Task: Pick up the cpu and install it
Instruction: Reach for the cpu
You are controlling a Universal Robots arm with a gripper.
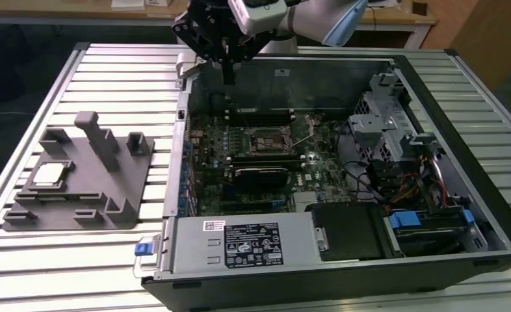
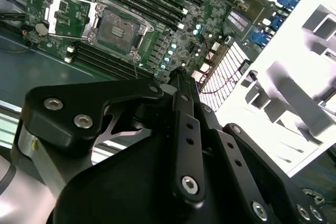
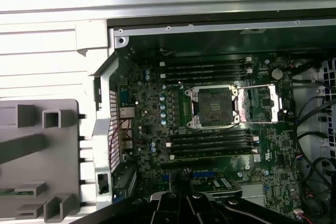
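Slatted table [image 1: 65,260], cpu [image 1: 50,174] on holder [image 1: 108,195], tool [image 1: 229,81] above case [image 1: 489,214]

**A:** Arm finish?
**B:** The arm link [image 1: 329,19] is a pale grey-white tube, with a white boxy module [image 1: 257,14] at the wrist.
**A:** And the gripper [image 2: 178,74]?
**B:** Matte black throughout. It has flat linkage plates with rounded corners, and silver socket-head screws [image 2: 189,184] at the pivots. A bare metal collar [image 2: 31,150] sits behind the black housing.
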